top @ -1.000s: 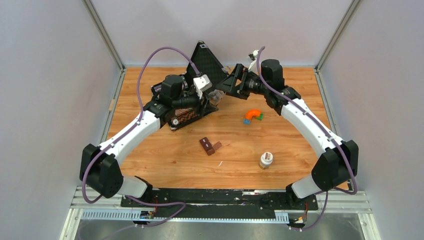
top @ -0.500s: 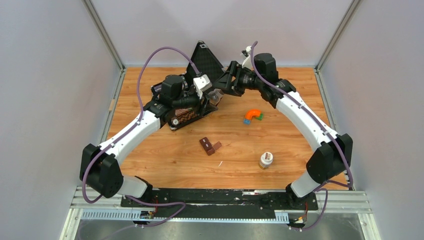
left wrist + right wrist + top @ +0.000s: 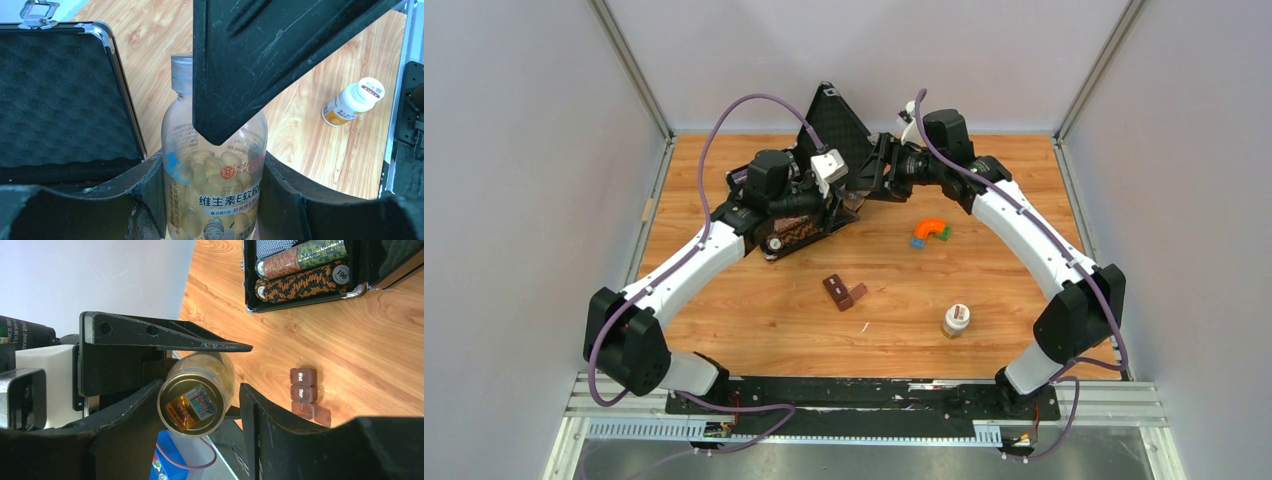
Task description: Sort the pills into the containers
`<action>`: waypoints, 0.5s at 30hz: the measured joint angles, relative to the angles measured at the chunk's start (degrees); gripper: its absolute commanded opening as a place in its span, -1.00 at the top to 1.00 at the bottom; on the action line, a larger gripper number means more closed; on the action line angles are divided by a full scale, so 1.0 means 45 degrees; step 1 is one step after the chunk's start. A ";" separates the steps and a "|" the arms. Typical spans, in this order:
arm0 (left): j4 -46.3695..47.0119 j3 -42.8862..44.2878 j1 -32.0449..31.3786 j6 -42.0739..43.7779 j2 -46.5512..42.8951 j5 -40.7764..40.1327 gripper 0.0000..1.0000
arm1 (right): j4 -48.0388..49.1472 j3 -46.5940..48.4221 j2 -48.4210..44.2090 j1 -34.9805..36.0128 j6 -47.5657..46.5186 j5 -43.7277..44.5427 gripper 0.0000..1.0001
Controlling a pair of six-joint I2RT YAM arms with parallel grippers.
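Well apart from right end effector lie containers.

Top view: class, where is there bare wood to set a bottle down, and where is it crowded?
Bare wood: between the brown containers and the white bottle; near-left, between the black case and the containers; centre-right, between the orange piece and that bottle. Crowded: far middle, around the case.

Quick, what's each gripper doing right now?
Left gripper: closed on the clear pill bottle.
Right gripper: jaws straddle the bottle's cap; whether they grip it cannot be told.
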 measured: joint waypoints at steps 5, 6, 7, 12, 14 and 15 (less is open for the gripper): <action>-0.0073 0.0000 0.0000 -0.0044 0.0019 0.0000 1.00 | -0.0189 -0.0029 -0.0058 0.0010 -0.0185 0.0238 -0.32; -0.0073 0.0000 0.0000 -0.0049 0.0019 0.0010 1.00 | -0.0180 -0.0097 -0.0121 0.0010 -0.0243 0.0335 -0.38; -0.0073 0.0000 0.0000 -0.0058 0.0019 0.0029 1.00 | -0.0180 -0.0165 -0.0189 0.0010 -0.0287 0.0413 -0.44; -0.0058 0.0000 0.0000 -0.0141 0.0019 0.0097 1.00 | -0.0005 -0.0835 -0.0714 -0.0180 -0.0495 0.0525 -0.60; -0.0058 0.0000 0.0000 -0.0189 0.0019 0.0117 1.00 | 0.0223 -0.1239 -0.0962 -0.0325 -0.0481 0.0403 -0.61; -0.0053 0.0000 -0.0005 -0.0228 0.0019 0.0146 1.00 | 0.0364 -0.1423 -0.1064 -0.0384 -0.0471 0.0306 -0.62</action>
